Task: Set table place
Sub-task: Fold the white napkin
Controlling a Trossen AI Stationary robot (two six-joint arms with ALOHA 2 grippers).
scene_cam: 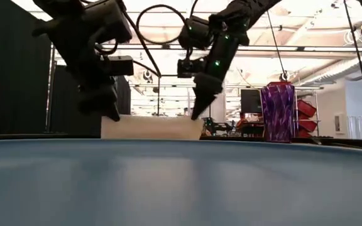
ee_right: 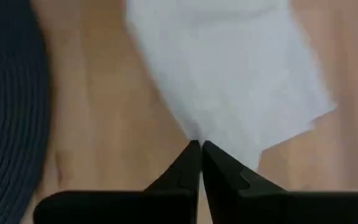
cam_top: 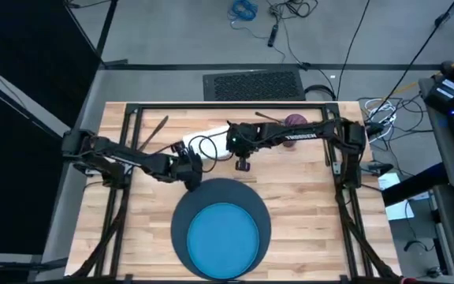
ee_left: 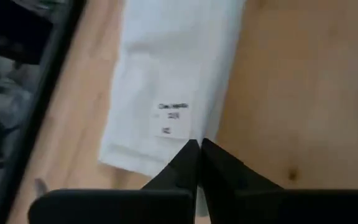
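While both arms reached in over the middle of the bench [cam_top: 306,205], the white napkin [cam_top: 203,142] lay toward the far edge with its near side held up between them, much of it covered from above by the arms and a looping cable. The left hand [cam_top: 189,178] hung near the napkin's nearer end, close to the far rim of the navy mat [cam_top: 181,207]; its wrist view showed the two dark fingers [ee_left: 180,167] closed on the napkin's edge, its small printed tag just ahead. The right hand [cam_top: 243,165] hung a little beyond the mat, its fingers [ee_right: 185,165] likewise closed on the napkin's edge.

The bright blue plate [cam_top: 224,237] sat toward the near side of the mat at the near edge, the mat's near side cut off by the frame. In the low view the plate's rim [scene_cam: 181,182] filled the foreground and hid most of the bench. The purple cup [scene_cam: 277,113] stood upright near the far right corner, half hidden under the right arm from above. Two dark, slim utensils [cam_top: 154,131] lay near the far edge, too small to name.
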